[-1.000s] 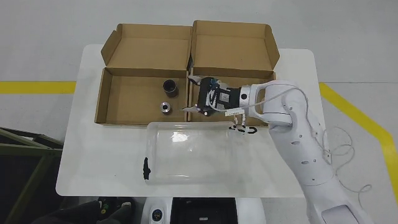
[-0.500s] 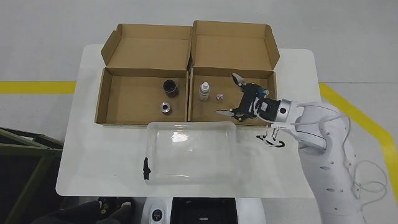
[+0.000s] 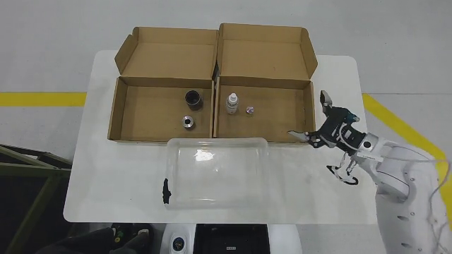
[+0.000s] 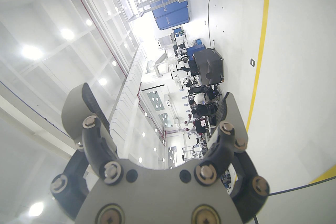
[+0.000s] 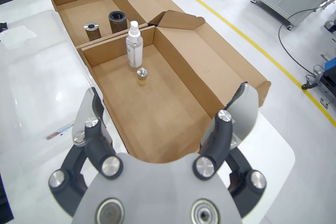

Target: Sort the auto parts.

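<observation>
Steel plug [image 5: 92, 31] and dark sleeve [image 5: 117, 22] in the left box [image 3: 141, 113] look heavy, hard, slick; the spray bottle [image 5: 134, 45] in the right box [image 3: 282, 113] looks light and tippy, best gripped mid-body. The right pincer [image 5: 168, 93] and left pincer [image 4: 156, 93] gape wide, empty.

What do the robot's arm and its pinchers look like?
The right arm is smooth, rounded and white, with a thin white cable looped at the wrist. The right gripper and left gripper each have two curved silver fingers with black ribbed pads, black links, shiny round screws and a grey base plate.
</observation>
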Tool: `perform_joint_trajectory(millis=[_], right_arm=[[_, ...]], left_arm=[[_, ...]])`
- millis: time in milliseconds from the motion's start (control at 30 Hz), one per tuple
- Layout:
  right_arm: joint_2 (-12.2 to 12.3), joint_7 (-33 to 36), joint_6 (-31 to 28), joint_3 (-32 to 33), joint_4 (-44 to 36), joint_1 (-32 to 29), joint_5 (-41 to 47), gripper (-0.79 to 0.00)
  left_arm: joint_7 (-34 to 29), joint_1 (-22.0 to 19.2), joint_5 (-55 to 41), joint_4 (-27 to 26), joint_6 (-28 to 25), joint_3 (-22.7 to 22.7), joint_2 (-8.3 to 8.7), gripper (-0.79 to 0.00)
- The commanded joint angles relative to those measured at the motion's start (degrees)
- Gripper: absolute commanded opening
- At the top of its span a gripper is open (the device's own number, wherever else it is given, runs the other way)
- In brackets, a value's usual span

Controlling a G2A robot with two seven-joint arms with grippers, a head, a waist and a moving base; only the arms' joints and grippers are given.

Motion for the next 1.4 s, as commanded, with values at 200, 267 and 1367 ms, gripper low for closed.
perform_joint_trajectory(millis=[200,267,1367], right_arm=[[0.76,-4.67,1.97,5.34,-1.11,-3.48,0.18,0.0],[0.93,-5.35,2.28,5.9,-1.06,-3.77,0.27,0.0],[1.26,-6.27,3.95,6.94,-0.81,-4.36,0.27,0.0]], left_arm=[[0.0,0.0,0.0,0.0,0.0,0.0,0.0,0.0],[0.0,0.0,0.0,0.0,0.0,0.0,0.0,0.0],[0.0,0.0,0.0,0.0,0.0,0.0,0.0,0.0]])
